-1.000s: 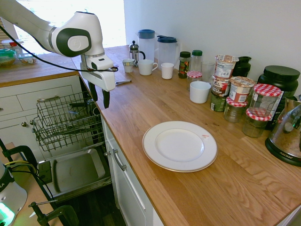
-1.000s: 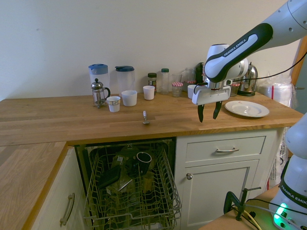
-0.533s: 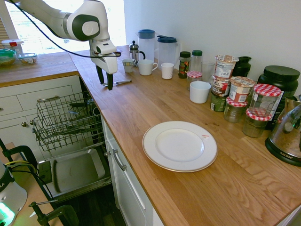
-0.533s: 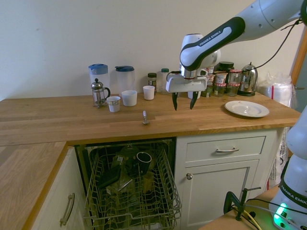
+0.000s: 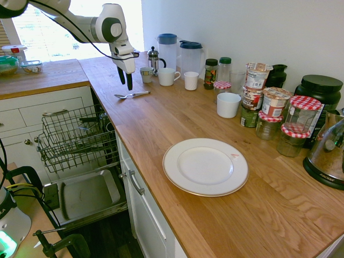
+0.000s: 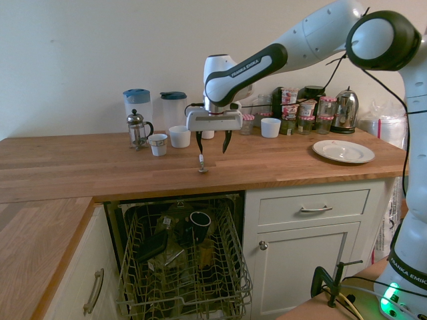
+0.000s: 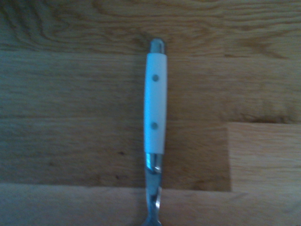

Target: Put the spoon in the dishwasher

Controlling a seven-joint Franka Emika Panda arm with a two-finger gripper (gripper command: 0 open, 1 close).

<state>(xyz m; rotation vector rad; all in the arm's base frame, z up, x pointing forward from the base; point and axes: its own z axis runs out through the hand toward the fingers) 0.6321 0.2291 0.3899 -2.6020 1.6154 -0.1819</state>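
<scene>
first exterior view: gripper hung over the far end of the wooden counter, pointing down, its dark fingers apart and holding nothing. spoon lay flat on the counter just below and in front of the fingers, clear of them, bowl toward the counter edge. small cup, french press and white mug stood just behind the gripper. white plate sat well apart, nearer the camera. dishwasher stood open below the counter edge, wire rack pulled out, grey door dropped down.

second exterior view: gripper was above the counter, fingers spread, nothing between them. spoon lay on the wood directly under the left-hand finger in this picture, near the front edge, not touched. dishwasher rack was out beneath that spot, with dark items in it; could not tell what each was. two jugs stood against the wall behind the cups.

wrist view: spoon handle showed close up, white with two small rivets and a metal cap at one end, lying across the wood grain joints. metal neck ran out of the bottom edge; bowl was out of the picture. picture was soft.
</scene>
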